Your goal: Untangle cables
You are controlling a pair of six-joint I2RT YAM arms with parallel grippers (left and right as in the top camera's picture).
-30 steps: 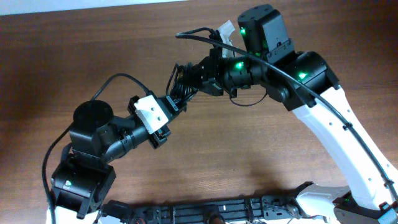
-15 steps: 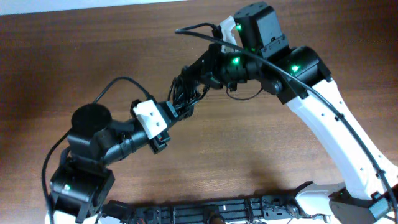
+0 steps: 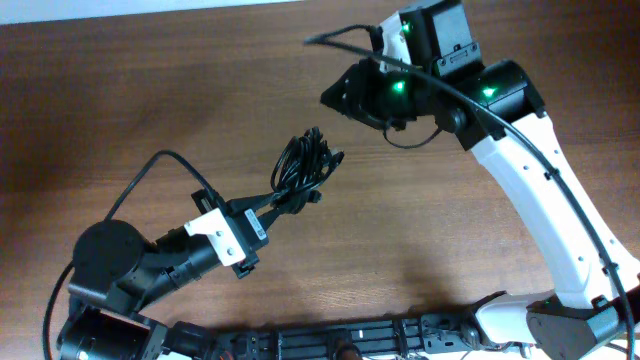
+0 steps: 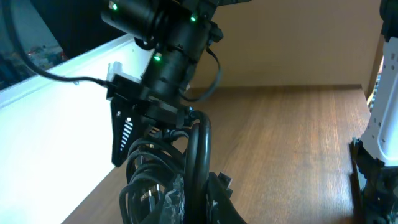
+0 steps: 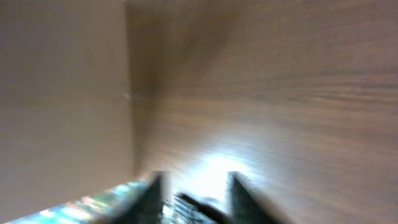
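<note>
The cables are a small bundle of thin black cords, held above the wooden table. My left gripper is shut on the bundle's lower end. In the left wrist view the cords loop up from between the jaws, with a small plug end among them. My right gripper is up and to the right of the bundle, apart from it. In the blurred right wrist view its fingers stand apart with only table between them.
The brown wooden table fills the view, with a pale edge along the far side. The right arm hangs close behind the bundle in the left wrist view. Thick black arm cables loop over the left arm.
The right gripper, which was at the bundle, has come off it and moved up and right. The left arm has drawn back toward the lower left with the bundle.
</note>
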